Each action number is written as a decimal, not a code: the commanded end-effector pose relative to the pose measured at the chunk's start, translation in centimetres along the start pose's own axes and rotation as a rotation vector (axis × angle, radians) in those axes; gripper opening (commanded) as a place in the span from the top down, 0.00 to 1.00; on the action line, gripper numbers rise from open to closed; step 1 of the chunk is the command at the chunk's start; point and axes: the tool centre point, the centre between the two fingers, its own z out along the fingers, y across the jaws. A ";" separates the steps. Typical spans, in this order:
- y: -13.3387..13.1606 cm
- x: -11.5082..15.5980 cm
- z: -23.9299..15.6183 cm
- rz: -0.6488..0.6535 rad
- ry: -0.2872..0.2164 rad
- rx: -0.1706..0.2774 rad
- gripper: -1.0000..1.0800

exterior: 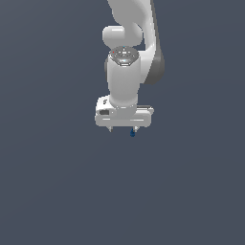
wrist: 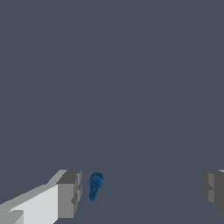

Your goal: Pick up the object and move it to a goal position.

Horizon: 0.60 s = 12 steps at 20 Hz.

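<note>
The object [exterior: 132, 133] is a tiny dark-blue item just below the fingertip on the exterior view's right. In the wrist view the object [wrist: 95, 186] is a small elongated blue shape between the two fingers, close beside one grey fingertip [wrist: 70, 194] with a thin gap, and far from the other fingertip [wrist: 213, 188]. My white gripper [exterior: 123, 129] points straight down and stands open, its jaws wide apart with only the object between them. In the wrist view the gripper [wrist: 142, 192] is not closed on the object.
The white arm [exterior: 125, 76] rises above the gripper to the top of the exterior view. Around it is a plain dark grey-blue surface [exterior: 57, 191] with no other objects in view.
</note>
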 end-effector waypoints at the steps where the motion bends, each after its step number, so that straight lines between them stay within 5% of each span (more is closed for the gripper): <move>1: 0.0 0.0 0.0 0.000 0.000 0.000 0.04; 12: 3.9 -0.3 0.7 0.052 -0.007 -0.004 0.04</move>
